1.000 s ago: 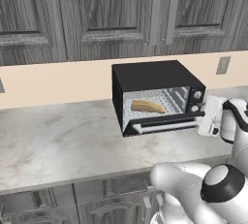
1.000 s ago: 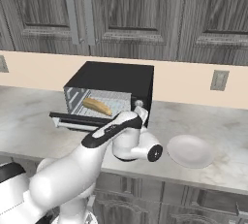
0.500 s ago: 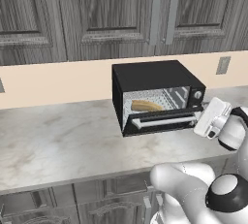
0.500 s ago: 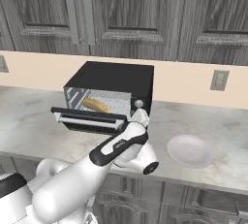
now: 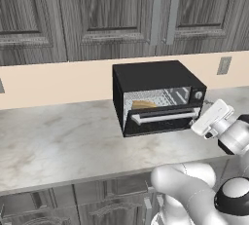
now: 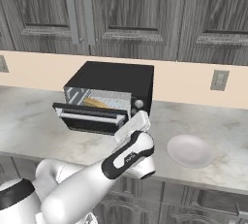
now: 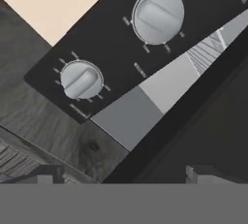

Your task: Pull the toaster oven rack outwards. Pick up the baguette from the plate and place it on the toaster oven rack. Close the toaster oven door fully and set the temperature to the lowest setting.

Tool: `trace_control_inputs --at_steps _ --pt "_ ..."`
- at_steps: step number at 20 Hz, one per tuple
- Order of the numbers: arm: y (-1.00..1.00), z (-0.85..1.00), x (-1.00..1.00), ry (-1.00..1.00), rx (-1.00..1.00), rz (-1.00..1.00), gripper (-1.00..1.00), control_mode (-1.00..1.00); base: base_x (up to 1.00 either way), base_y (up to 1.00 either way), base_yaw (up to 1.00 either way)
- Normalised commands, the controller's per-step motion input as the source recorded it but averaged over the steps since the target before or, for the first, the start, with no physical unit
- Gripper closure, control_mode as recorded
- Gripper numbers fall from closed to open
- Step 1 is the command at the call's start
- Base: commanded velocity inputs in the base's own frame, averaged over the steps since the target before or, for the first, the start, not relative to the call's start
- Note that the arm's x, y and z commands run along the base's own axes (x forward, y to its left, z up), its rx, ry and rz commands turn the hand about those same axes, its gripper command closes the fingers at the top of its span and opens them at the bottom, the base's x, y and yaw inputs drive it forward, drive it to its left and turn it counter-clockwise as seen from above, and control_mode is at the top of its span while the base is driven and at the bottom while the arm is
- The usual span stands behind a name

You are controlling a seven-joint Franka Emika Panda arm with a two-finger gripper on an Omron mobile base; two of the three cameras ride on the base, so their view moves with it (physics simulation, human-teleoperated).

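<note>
The toaster oven door [image 5: 163,120] stands partly raised, so it covers most of the baguette [image 5: 144,104]; only a tan sliver shows above the door's edge in the left base view, and a short strip [image 6: 97,103] in the right base view. The toaster oven rack cannot be made out behind the door. In the right base view the arm's hand hides the lower right front of the toaster oven [image 6: 114,80], leaving one knob [image 6: 138,104] in sight. In the hand view the toaster oven's control panel [image 7: 116,39] is cut off by the picture's edges, the print around its two knobs [image 7: 158,14] is too blurred to read, and the pincer's fingertips [image 7: 193,175] are barely visible at the bottom.
</note>
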Motion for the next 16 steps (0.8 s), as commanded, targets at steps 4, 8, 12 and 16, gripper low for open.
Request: trace_control_inputs --at_steps 4,8,12,16 --pt "0.01 0.78 0.07 -0.01 0.02 -0.01 -1.0 -1.0 0.0 0.0 0.0" --pt "0.15 0.73 0.07 0.0 0.0 -0.03 -1.0 -1.0 0.0 0.0 0.0" --pt "0.11 0.44 0.05 0.0 0.0 -0.08 -1.0 -1.0 0.0 0.0 0.0" --pt "0.02 0.12 0.14 0.0 0.0 -0.13 -1.0 -1.0 0.0 0.0 0.0"
